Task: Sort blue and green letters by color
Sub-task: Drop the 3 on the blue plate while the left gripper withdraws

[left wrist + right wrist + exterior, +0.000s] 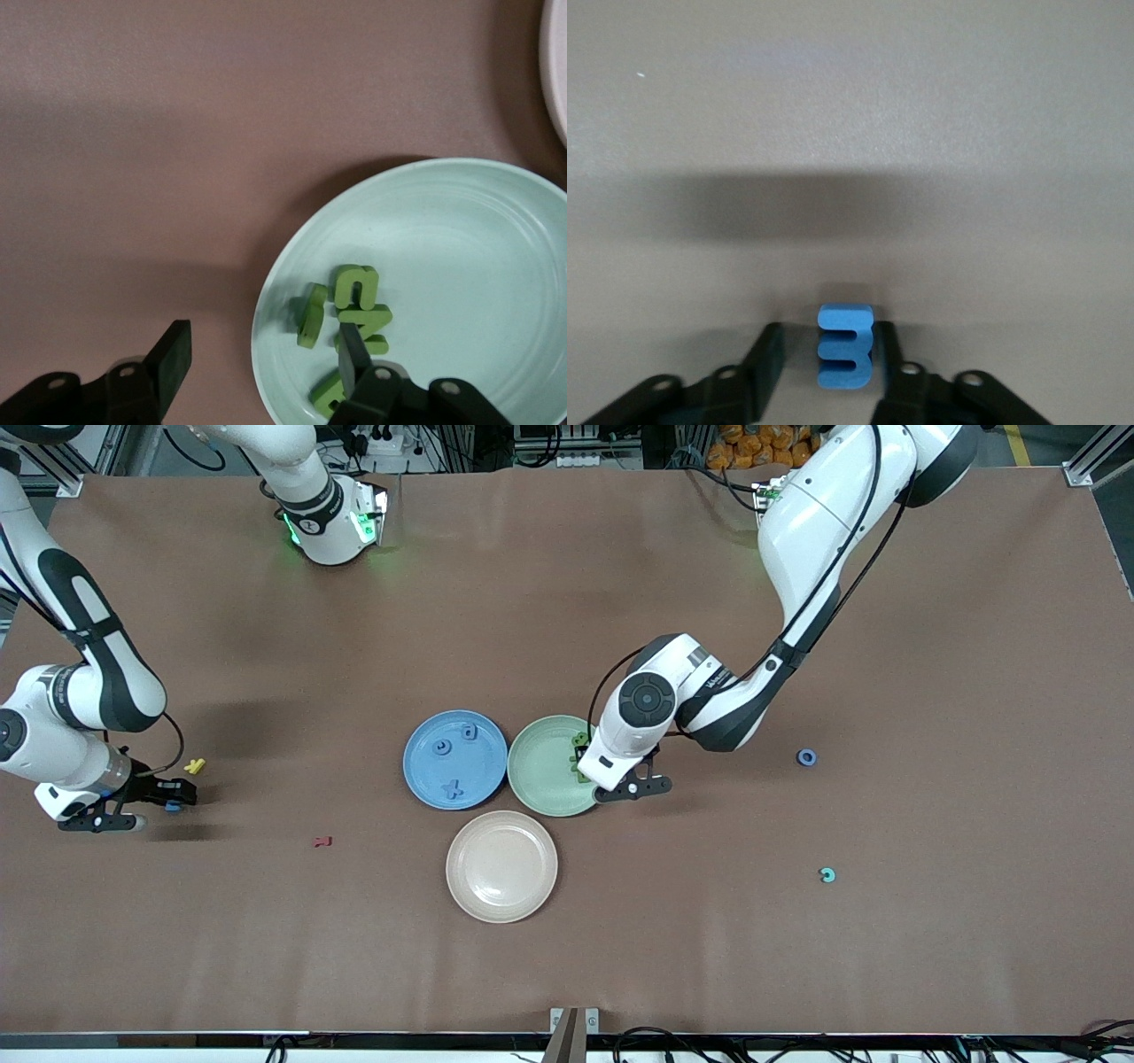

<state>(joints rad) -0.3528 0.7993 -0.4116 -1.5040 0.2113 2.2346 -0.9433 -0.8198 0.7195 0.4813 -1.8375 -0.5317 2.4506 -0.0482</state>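
The left arm's wrist hides part of the green plate (545,766) in the front view, so the pile of green letters (347,312) on it shows clearly only in the left wrist view, and one letter at the bottom of that view is cut off by a finger; the left gripper (266,372) hangs over the plate's rim, jaws wide apart and holding nothing, the arm bent down sharply at the elbow from its base; the right gripper (826,367) sits low at the table (797,921) toward the right arm's end, its fingers (767,359) bracketing a blue letter (845,347), one just touching, the other with a small gap; three blue letters (453,763) lie on the blue plate (425,779); a blue ring letter (806,757) and a teal one (827,875) lie toward the left arm's end; the beige plate (501,865) sits nearest the camera; a yellow letter (195,765) and a red letter (322,841) lie near the right gripper.
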